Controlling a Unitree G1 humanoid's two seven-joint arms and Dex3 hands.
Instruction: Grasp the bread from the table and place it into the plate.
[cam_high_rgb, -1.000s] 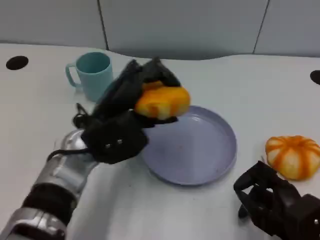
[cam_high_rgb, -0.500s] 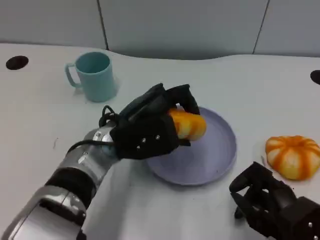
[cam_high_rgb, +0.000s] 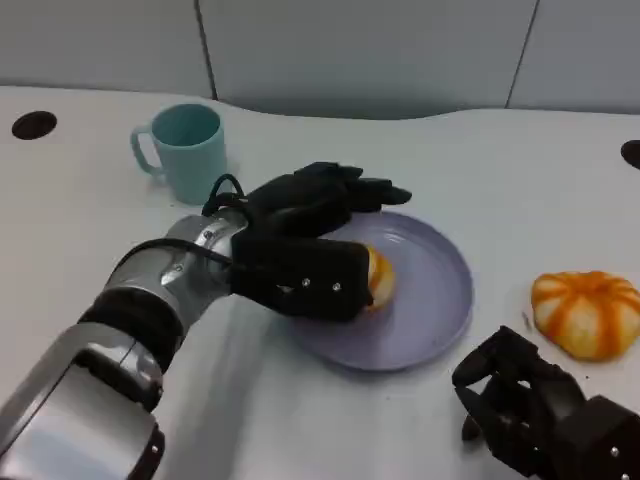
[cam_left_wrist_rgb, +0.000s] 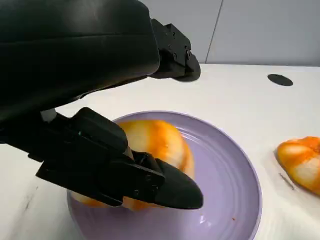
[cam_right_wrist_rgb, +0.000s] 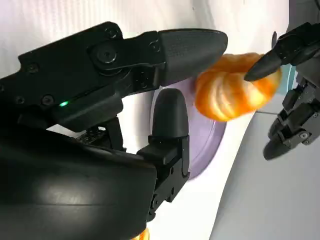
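The left hand (cam_high_rgb: 300, 262) is setting the bread (cam_left_wrist_rgb: 150, 150) down inside the purple plate (cam_high_rgb: 440, 300), its fingers (cam_left_wrist_rgb: 165, 187) spread wide and letting go of the loaf. The right hand (cam_high_rgb: 540, 420) is idling with curled, empty fingers on the counter (cam_high_rgb: 520, 180), well apart. Next, I judge, the left fingers need lifting straight off.

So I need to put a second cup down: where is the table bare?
Bare table lies left of the cup, and between the plate and the far edge. Crowded: the left hand over the bread, and the near right corner with the second bun and right hand.
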